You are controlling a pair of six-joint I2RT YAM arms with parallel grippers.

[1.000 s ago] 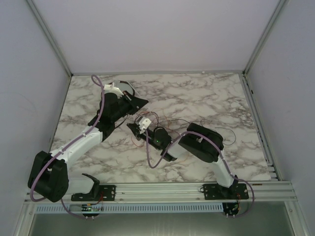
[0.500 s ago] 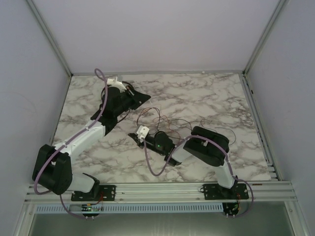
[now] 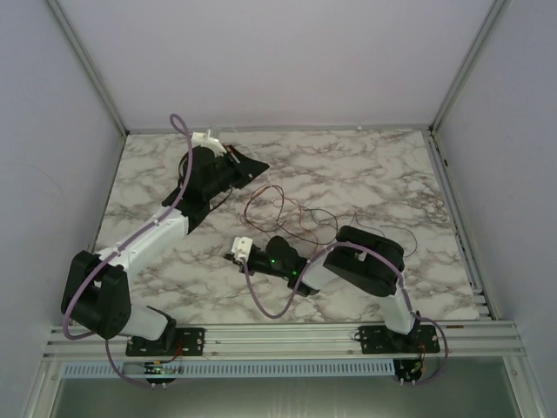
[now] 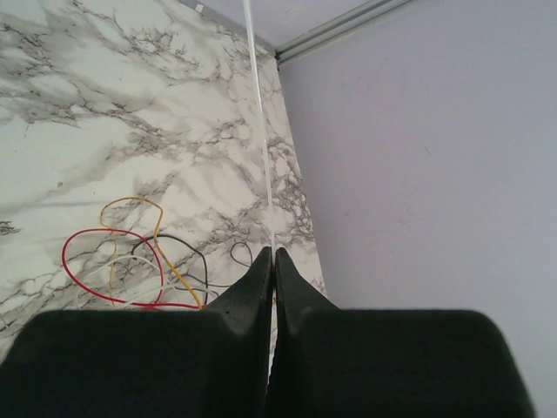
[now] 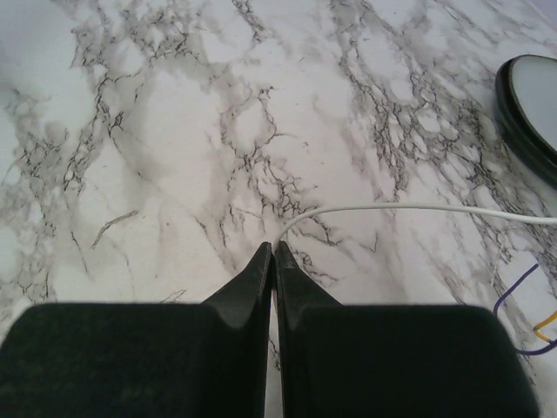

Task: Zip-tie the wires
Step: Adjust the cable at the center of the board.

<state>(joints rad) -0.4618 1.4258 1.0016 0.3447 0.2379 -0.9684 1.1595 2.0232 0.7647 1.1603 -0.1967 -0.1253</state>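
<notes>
The wires (image 3: 287,209) lie in a loose tangle mid-table; red, yellow, black and white loops of the wires (image 4: 130,266) show left of my left fingers. My left gripper (image 3: 258,165) hovers at the back left of the tangle. The left gripper (image 4: 274,252) is shut on a thin, straight white zip tie (image 4: 261,131) that runs forward from its tips. My right gripper (image 3: 233,254) sits low, front left of the tangle. The right gripper (image 5: 273,246) is shut on a thin white strand (image 5: 409,209) that curves off to the right. Whether that strand is the same tie I cannot tell.
A round dark-rimmed dish (image 5: 531,104) lies on the marble ahead and right of my right gripper; my left arm hides it from above. Purple and yellow wire ends (image 5: 526,326) lie nearby. Walls close the table on three sides; a metal rail (image 3: 287,335) runs along the near edge.
My right gripper has shut and drawn back left and toward the near edge, away from the tangle. My left gripper, still shut, has shifted slightly toward the back.
</notes>
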